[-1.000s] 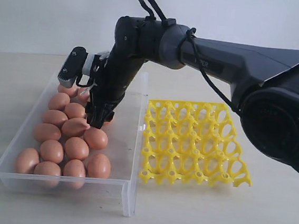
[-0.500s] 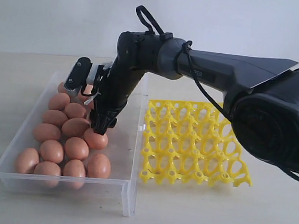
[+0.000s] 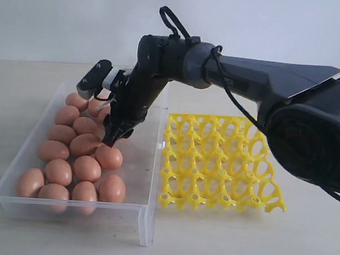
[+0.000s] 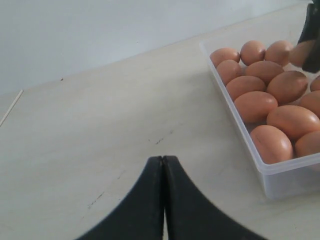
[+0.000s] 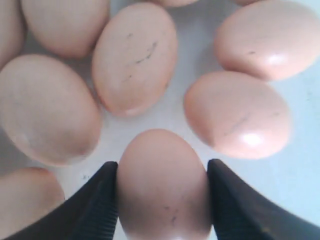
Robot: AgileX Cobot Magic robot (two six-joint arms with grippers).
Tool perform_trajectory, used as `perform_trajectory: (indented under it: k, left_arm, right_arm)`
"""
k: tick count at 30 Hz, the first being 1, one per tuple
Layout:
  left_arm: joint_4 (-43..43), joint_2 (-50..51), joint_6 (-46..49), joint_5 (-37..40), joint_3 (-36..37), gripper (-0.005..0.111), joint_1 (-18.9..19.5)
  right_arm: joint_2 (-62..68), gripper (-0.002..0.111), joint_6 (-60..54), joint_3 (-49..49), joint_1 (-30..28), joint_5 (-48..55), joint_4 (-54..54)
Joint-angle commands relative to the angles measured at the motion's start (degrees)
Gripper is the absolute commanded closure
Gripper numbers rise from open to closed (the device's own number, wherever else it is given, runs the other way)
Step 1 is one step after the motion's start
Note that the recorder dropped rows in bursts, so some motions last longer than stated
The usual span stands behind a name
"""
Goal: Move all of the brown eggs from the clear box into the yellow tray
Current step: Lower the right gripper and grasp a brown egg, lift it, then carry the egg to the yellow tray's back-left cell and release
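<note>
My right gripper [image 3: 112,137] reaches down into the large, shallow clear plastic box [image 3: 146,222]. Its two black fingers [image 5: 95,200] are pressed against either side of one smooth orange-brown egg [image 5: 162,185]. The other brown eggs [image 3: 86,168] lie packed together on the box floor around it. The bright yellow lattice egg tray [image 3: 221,162] sits just beside the box on the pale table [image 4: 100,125]. My left gripper [image 4: 163,162], jaws pressed together, hangs over the table near the box's end.

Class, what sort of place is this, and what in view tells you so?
Likely a robot test bench: bare tabletop, blank wall, and a robot arm over the clear box of brown eggs beside the yellow tray.
</note>
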Motion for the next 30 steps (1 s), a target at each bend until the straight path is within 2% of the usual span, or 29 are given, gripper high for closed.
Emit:
perform_trajectory:
  k: [1, 8, 12, 15, 19, 25, 30]
  left_arm:
    - [0.0, -0.3, -0.3, -0.4, -0.2, 0.107, -0.1]
    - [0.0, -0.3, -0.3, -0.4, -0.2, 0.107, -0.1]
    - [0.0, -0.3, -0.3, -0.4, -0.2, 0.107, -0.1]
    - [0.0, -0.3, -0.3, -0.4, -0.2, 0.107, -0.1]
    - [0.0, -0.3, -0.3, -0.4, -0.2, 0.107, -0.1]
    - [0.0, -0.3, -0.3, -0.4, -0.2, 0.107, -0.1]
    - [0.0, -0.3, -0.3, -0.4, -0.2, 0.107, -0.1]
  right_arm:
    - [-8.9, 0.108, 4.0, 5.0, -0.8, -8.7, -0.2]
    - [-26.3, 0.108, 13.2, 31.5, -2.3, -35.8, -5.6]
    - [-33.4, 0.108, 27.2, 46.6, -4.2, -50.5, -10.4]
    - [-34.7, 0.108, 38.0, 53.0, -5.7, -58.6, -11.7]
    - [-33.2, 0.108, 51.2, 59.2, -7.9, -69.2, -12.8]
    - [-26.8, 0.108, 66.7, 62.5, -10.1, -81.2, -23.6]
    - [-22.0, 0.108, 68.6, 62.4, -11.4, -84.1, -24.6]
